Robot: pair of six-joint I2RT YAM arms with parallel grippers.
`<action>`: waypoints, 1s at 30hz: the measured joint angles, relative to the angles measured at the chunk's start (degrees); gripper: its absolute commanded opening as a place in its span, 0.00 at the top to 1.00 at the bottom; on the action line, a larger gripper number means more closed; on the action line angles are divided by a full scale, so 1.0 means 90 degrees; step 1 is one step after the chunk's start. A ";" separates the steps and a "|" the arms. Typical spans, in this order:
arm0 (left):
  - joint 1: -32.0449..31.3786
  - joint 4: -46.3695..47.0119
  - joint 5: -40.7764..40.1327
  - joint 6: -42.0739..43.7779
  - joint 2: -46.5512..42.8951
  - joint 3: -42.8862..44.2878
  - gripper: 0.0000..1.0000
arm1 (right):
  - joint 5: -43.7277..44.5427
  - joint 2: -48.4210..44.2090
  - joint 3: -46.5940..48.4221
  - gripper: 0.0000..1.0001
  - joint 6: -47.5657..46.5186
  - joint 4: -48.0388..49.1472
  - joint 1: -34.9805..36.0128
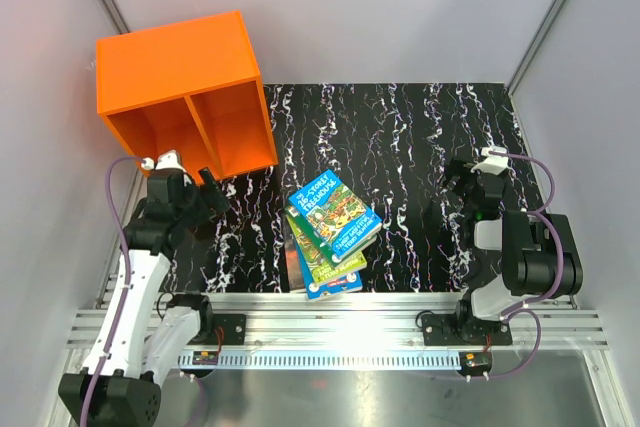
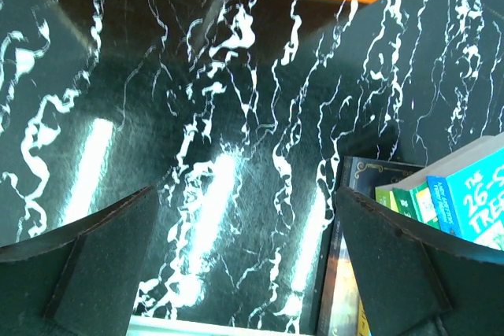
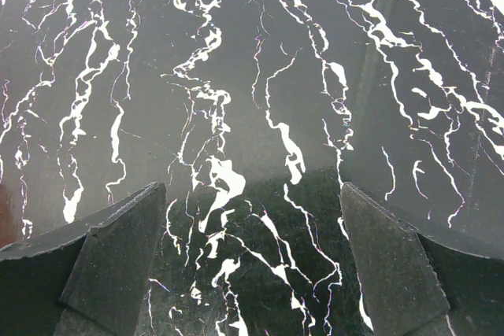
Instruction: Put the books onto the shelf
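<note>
1. Books lie in a loose, fanned stack on the worktop, close to its near edge and roughly midway between the two arms.
2. The top book has a blue cover and is turned at an angle to the worktop edge. Green and blue covers stick out from under it on the near side.
3. From the left wrist, the stack shows at the right edge of the view, with a blue spine uppermost and green edges beside it. A dark cover lies flat on the marbled surface at the bottom.
4. The shelf is a bright orange box at the far left corner, turned at an angle. A central divider splits it into two compartments, whose open fronts face the near side. It is well apart from the stack.
5. The left fingers are spread wide and hold nothing. They hang over bare worktop just near of the shelf's open front, with the stack off to their right.
6. The right fingers are likewise spread wide with nothing between them. They are over bare marbled worktop on the right side, well apart from the books.
7. The left arm reaches toward the far left, and the right arm sits folded near the right edge.
</note>
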 measured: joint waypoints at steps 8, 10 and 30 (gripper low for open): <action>-0.0066 -0.0338 0.0158 -0.0185 0.0002 0.0000 0.01 | 0.0000 0.0000 0.0000 0.00 0.0002 0.0000 0.0000; -0.0083 -0.0376 0.0284 -0.0187 0.0005 0.0000 0.01 | 0.0000 0.0000 0.0000 0.00 0.0002 0.0000 0.0000; -0.1265 -0.0357 0.0561 -0.0228 0.0389 -0.0015 0.01 | -0.0061 -0.0639 0.0517 0.00 0.0168 -0.1780 0.0002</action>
